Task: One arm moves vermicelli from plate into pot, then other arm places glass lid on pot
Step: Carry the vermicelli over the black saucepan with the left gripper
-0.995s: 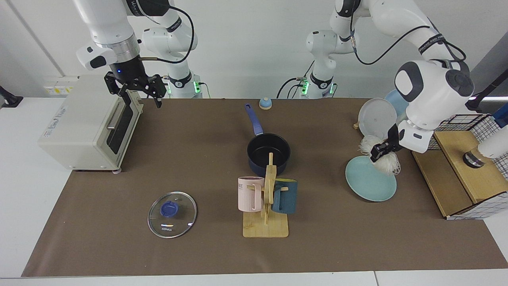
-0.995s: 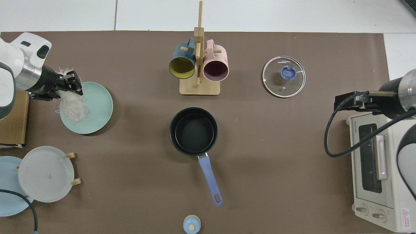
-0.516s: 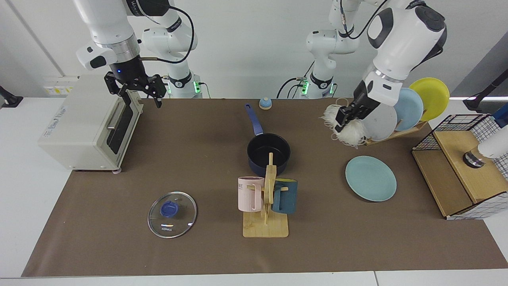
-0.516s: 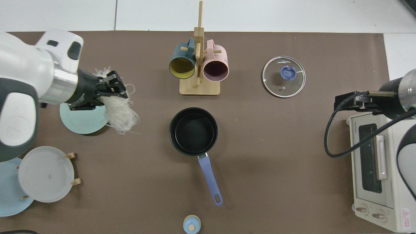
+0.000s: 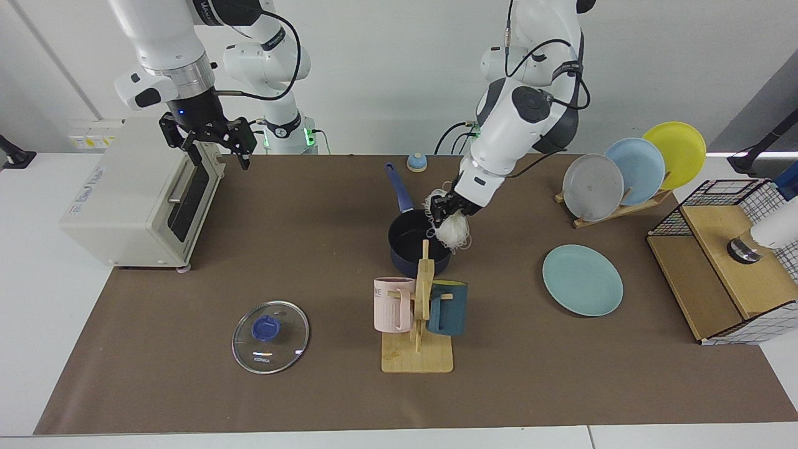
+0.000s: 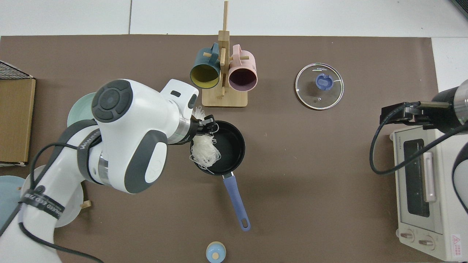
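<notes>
We note the left gripper point(image 5: 444, 212) pinched on the vermicelli point(image 5: 452, 232), holding the white tangle at the rim of the pot point(image 5: 411, 248) on the side nearer the plate rack. From above, the noodles point(image 6: 204, 153) hang partly over the black inside of the pot point(image 6: 230, 146) and partly over its edge, with loose strands trailing outward. The teal plate point(image 5: 582, 279) lies bare, well apart from the pot.

The right gripper point(image 5: 209, 138) waits above the toaster oven point(image 5: 140, 193), fingers spread and holding nothing. The glass lid point(image 5: 270, 337) lies flat on the mat, knob up, well apart from the pot and near the mug stand point(image 5: 419, 312).

We judge the first step is in hand: transfer to the pot, release not yet made. The next move calls for carrying the bundle further over the pot's middle, lowering it, then opening the fingers so the strands fall inside instead of draping the rim. Stray noodles over the edge could keep the lid from seating. The lid step is untouched; the right arm will need to take it by the blue knob point(image 6: 324, 81).
</notes>
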Tool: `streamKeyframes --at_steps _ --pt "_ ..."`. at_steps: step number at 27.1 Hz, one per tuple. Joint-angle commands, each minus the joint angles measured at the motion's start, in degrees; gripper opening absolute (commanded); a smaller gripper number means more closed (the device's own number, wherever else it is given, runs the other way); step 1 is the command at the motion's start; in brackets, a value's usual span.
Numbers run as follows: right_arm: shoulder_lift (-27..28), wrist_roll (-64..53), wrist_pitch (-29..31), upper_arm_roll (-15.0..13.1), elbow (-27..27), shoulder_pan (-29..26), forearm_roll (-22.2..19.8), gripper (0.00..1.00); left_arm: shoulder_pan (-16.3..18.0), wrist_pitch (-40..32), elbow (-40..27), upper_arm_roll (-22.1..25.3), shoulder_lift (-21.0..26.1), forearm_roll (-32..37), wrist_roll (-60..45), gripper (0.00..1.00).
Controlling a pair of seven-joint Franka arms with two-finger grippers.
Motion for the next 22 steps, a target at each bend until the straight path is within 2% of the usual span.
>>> streamKeyframes --at_steps 1,4,8,14,19,20,21,22 --pt "-0.26 -2.01 -0.63 0.56 0.57 -1.34 0.84 1.0 -1.69 3.97 -3.29 -0.37 -0.2 -0.47 -1.17 0.0" --pt "1.05 -2.1 -1.5 0.65 2.76 -1.69 0.84 0.99 -2.21 5.63 -4.96 -0.82 0.93 -0.12 -1.08 0.0" --pt "6.32 -2.01 -2.74 0.56 7.58 -1.61 0.49 0.99 -3.97 9.94 -6.46 -0.82 2.78 0.67 -1.51 0.0" --pt "19.14 -1.92 -2.83 0.65 19.45 -0.9 -0.03 0.99 -4.24 11.61 -6.46 -0.82 4.62 1.63 -1.17 0.0" --pt "28.11 -1.75 -0.38 0.74 26.14 -0.73 -1.35 0.98 -4.24 13.46 -6.72 -0.82 6.12 3.4 -1.34 0.0" --pt "29.26 -1.66 0.94 0.74 26.41 -0.64 -2.05 0.98 -4.32 13.46 -6.98 -0.82 6.12 3.48 -1.17 0.02" --pt "30.14 -1.66 2.35 0.82 26.41 -0.38 -2.84 0.98 -4.33 13.55 -7.16 -0.82 6.12 3.66 -1.17 0.18" --pt "30.93 -1.66 3.66 0.83 26.41 0.23 -3.63 0.98 -4.33 13.64 -7.33 -0.82 6.12 4.01 -1.17 0.41"
